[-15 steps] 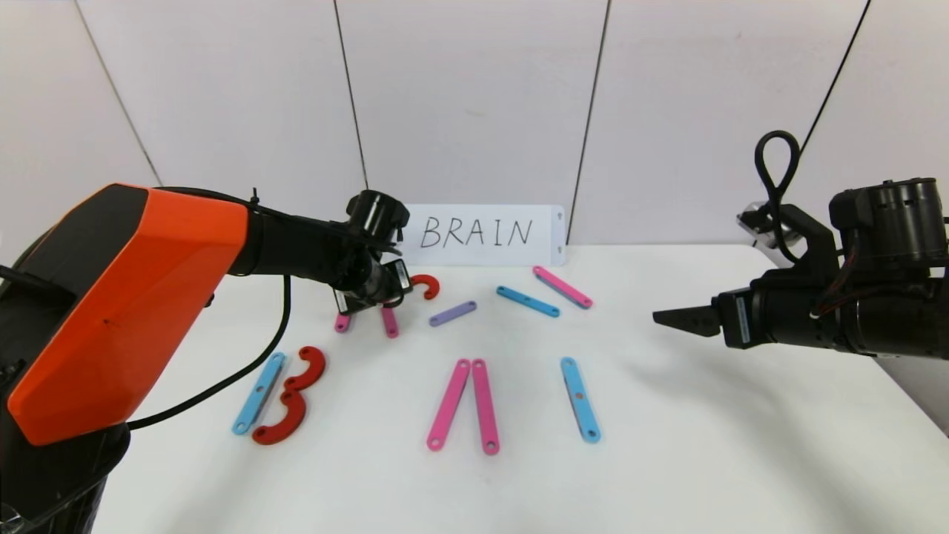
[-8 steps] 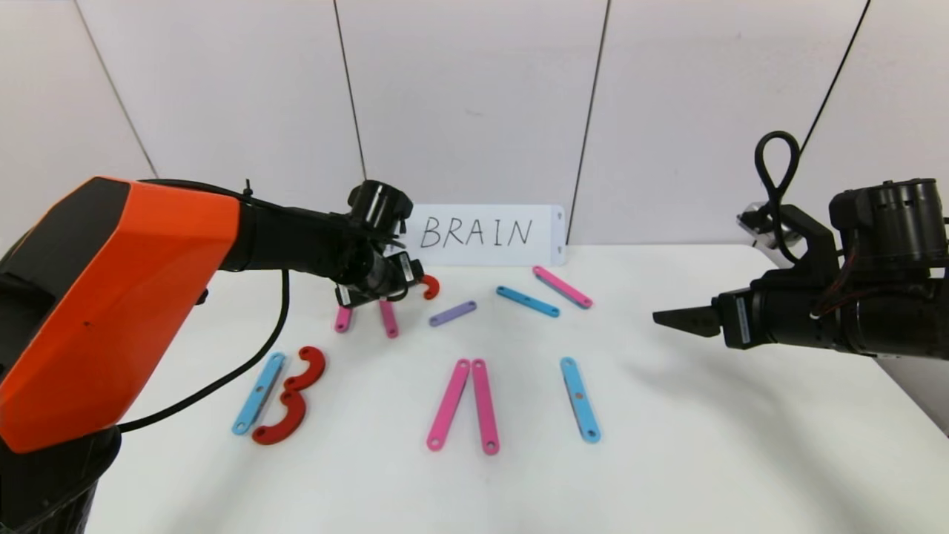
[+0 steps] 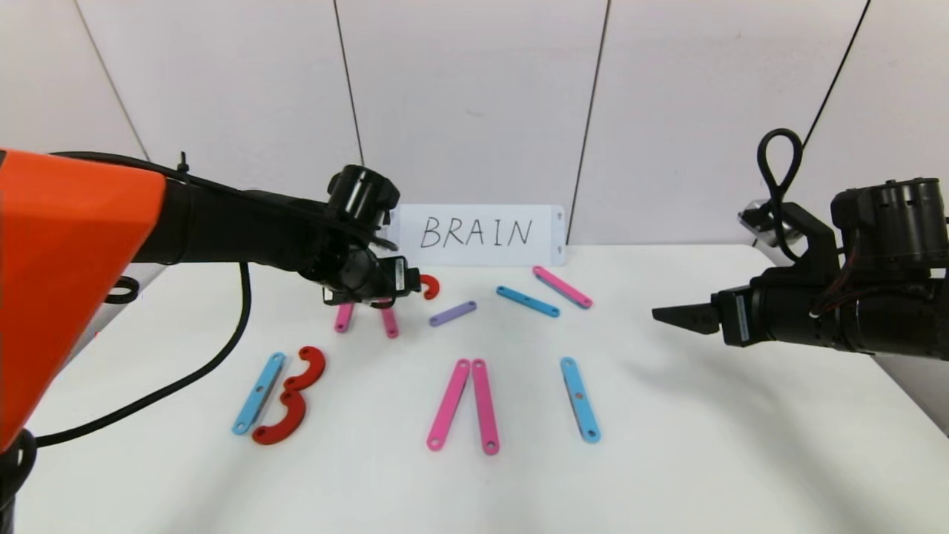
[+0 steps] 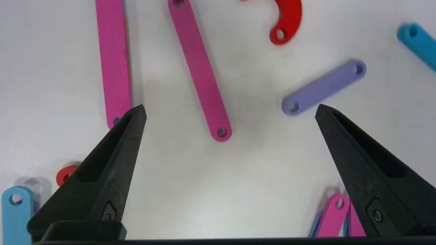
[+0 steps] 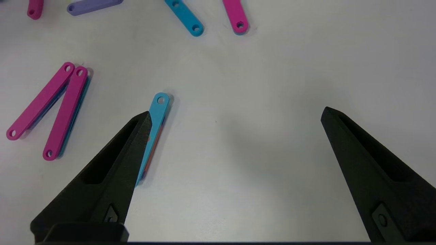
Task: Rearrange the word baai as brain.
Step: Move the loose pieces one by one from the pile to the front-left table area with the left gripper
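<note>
My left gripper [image 3: 365, 294] hovers open over the back left of the table, holding nothing. Under it lie two pink bars [image 4: 114, 64] [image 4: 199, 68], with a red curve [image 4: 287, 20] and a purple bar [image 4: 323, 86] beside them. In the front row, a blue bar [image 3: 259, 393] and two red curves [image 3: 293, 397] form a B. Next to it lie a pair of pink bars [image 3: 463, 404] joined at the top and a single blue bar [image 3: 580, 399]. My right gripper [image 3: 667, 317] hangs open and empty above the table's right side, its left finger next to that blue bar [image 5: 157, 115].
A white card [image 3: 482, 233] with handwritten BRAIN leans on the wall at the back. A loose blue bar [image 3: 527, 301] and a pink bar [image 3: 563, 287] lie in front of it. The left arm's black cable [image 3: 222, 356] loops over the table's left part.
My left gripper has opened wide and risen a little, drifting left; the arm's orange shell has lifted. The pink bars stay flat on the table. The right arm has not moved.
</note>
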`<state>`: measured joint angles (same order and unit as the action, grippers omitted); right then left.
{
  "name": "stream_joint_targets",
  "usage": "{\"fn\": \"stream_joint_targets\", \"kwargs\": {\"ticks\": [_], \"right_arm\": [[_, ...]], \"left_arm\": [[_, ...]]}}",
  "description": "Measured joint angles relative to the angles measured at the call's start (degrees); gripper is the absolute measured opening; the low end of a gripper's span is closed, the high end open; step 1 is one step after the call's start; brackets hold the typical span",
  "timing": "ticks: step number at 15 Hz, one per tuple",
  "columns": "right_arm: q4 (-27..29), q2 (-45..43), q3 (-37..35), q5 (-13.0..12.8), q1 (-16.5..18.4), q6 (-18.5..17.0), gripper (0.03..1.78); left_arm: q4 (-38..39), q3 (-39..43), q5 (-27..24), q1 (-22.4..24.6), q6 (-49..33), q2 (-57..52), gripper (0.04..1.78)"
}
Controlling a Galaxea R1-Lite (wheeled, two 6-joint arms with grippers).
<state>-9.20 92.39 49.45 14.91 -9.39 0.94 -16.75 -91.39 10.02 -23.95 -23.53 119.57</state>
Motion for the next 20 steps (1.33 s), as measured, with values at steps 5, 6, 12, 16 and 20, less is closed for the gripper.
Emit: {"fn": "stream_joint_targets", "kwargs": {"ticks": [5, 6, 12, 16, 20], "right_arm": [[-0.09, 0.0, -0.22, 0.02, -0.01, -0.06, 1.74], [-0.13, 0.0, -0.22, 0.09, -0.04, -0.12, 1.74], [-0.13, -0.17, 0.41, 0.18, -0.15, -0.26, 1.74], [-0.02, -0.44, 0.96, -0.11, -0.95, -0.28, 1.74], [-0.02, -0.46, 0.94, -0.06, -1.33, -0.28, 1.74]], "left_arm": [[-0.04, 13.18, -7.52, -0.13, 14.65, -7.96, 1.74], [-0.15, 15.1, -7.59, -0.13, 17.2, -8.87, 1.74], [0.38, 17.31, -7.88, 0.11, 19.54, -11.68, 1.74], [0.63, 16.23, -8.24, 0.76, 24.65, -13.34, 1.74], [0.57, 16.04, -8.23, 1.0, 25.0, -13.58, 1.74]]}}
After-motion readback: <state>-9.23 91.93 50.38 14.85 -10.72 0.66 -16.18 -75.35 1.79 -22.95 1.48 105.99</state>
